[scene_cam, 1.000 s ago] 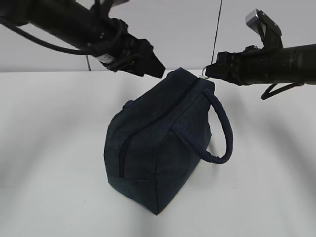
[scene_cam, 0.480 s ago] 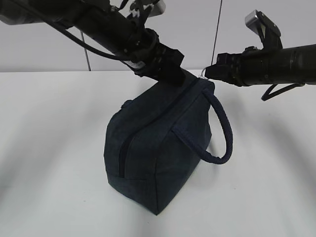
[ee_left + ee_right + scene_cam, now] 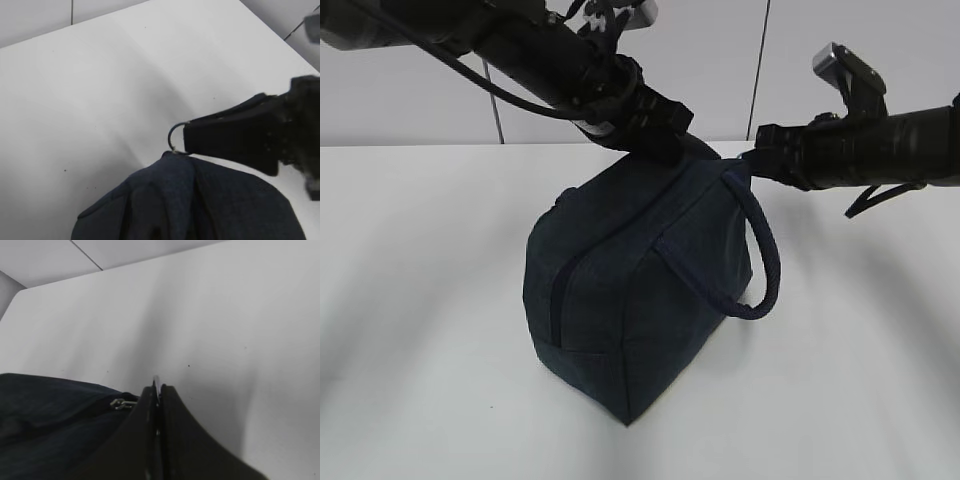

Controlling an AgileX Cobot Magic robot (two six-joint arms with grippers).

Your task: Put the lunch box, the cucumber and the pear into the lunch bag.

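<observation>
Lunch bag (image 3: 630, 290) mid-table (image 3: 420, 300), left claw (image 3: 670, 140) at its top, right claw (image 3: 757, 160) beside.

both arms are matte black tubes with loose black cables looped alongside; right tool (image 3: 752, 160) tapers to wedge-shaped black fingers; silver bracket up top

A plain white tabletop (image 3: 420, 300) carries the dark navy lunch bag (image 3: 630, 290), which stands on it near the middle, zipper closed along its top, with its looped padded handle (image 3: 760, 260) hanging at the side.
</observation>
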